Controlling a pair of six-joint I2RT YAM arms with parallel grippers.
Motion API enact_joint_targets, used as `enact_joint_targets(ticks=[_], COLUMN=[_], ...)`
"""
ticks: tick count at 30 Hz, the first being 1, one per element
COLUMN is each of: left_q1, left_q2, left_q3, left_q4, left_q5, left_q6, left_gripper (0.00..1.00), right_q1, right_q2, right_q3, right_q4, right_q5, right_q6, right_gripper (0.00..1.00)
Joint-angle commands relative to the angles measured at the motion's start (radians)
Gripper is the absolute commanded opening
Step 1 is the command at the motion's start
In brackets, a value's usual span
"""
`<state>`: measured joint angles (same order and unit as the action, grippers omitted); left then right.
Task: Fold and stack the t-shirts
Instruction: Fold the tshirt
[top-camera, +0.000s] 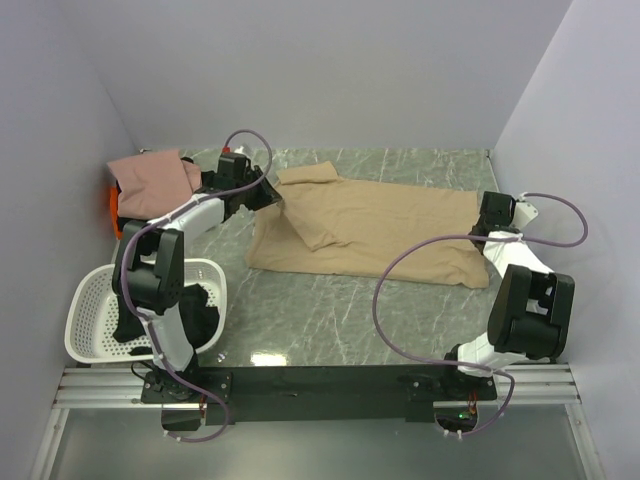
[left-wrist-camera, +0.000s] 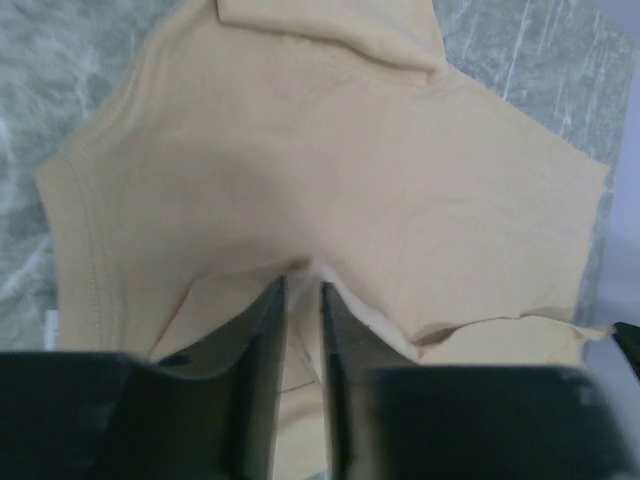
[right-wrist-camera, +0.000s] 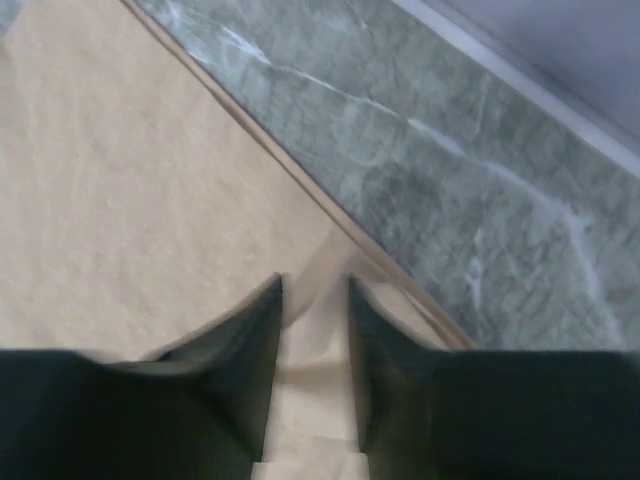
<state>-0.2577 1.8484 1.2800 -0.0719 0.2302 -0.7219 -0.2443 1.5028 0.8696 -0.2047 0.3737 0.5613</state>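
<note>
I see the big tan-beige cloth t-shirt (top-camera: 370, 232) lying spread out in the middle of the green marble table (top-camera: 330, 310), stretched from 9 o'clock to 3 o'clock. My left claw (top-camera: 270, 195) (left-wrist-camera: 300, 285) is at its 9 o'clock end and my right claw (top-camera: 482, 224) (right-wrist-camera: 313, 285) is at its 3 o'clock end. Each is opened just a little, with tan cloth in the gap. A bunched dusty pink t-shirt (top-camera: 155, 180) sits at 10 o'clock, and a white plastic basket with holes (top-camera: 90, 300) at 8 o'clock.
</note>
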Motion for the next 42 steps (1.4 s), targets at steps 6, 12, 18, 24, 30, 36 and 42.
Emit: enact_joint_targets(ticks=[6, 12, 18, 24, 30, 36, 42], left_q1=[-0.002, -0.061, -0.182, -0.244, -0.249, -0.249, -0.259], left_q2=[-0.139, -0.285, -0.388, -0.339, -0.249, -0.212, -0.235], left_q3=[0.056, -0.132, -0.345, -0.418, -0.453, -0.53, -0.656], left_q4=[-0.032, -0.017, 0.064, 0.159, 0.179, 0.218, 0.256], left_q5=[-0.124, -0.227, -0.238, -0.218, -0.259, -0.281, -0.27], left_q6=[0.012, 0.013, -0.045, -0.091, -0.096, -0.091, -0.117], left_gripper=[0.47, 0.48, 0.47, 0.47, 0.47, 0.47, 0.46], right_q1=[0.007, 0.011, 0.068, 0.118, 0.24, 0.431, 0.606], right_q2=[-0.144, -0.361, -0.474, -0.431, -0.366, -0.268, -0.106], right_q3=[-0.05, -0.257, -0.33, -0.308, -0.276, -0.18, -0.009], right_q4=[0.099, 0.25, 0.259, 0.212, 0.212, 0.191, 0.166], right_q5=[0.018, -0.225, -0.372, -0.447, -0.461, -0.423, -0.377], right_q6=[-0.015, -0.058, -0.087, -0.094, -0.092, -0.08, -0.095], right_gripper=[0.69, 0.69, 0.7, 0.69, 0.67, 0.65, 0.65])
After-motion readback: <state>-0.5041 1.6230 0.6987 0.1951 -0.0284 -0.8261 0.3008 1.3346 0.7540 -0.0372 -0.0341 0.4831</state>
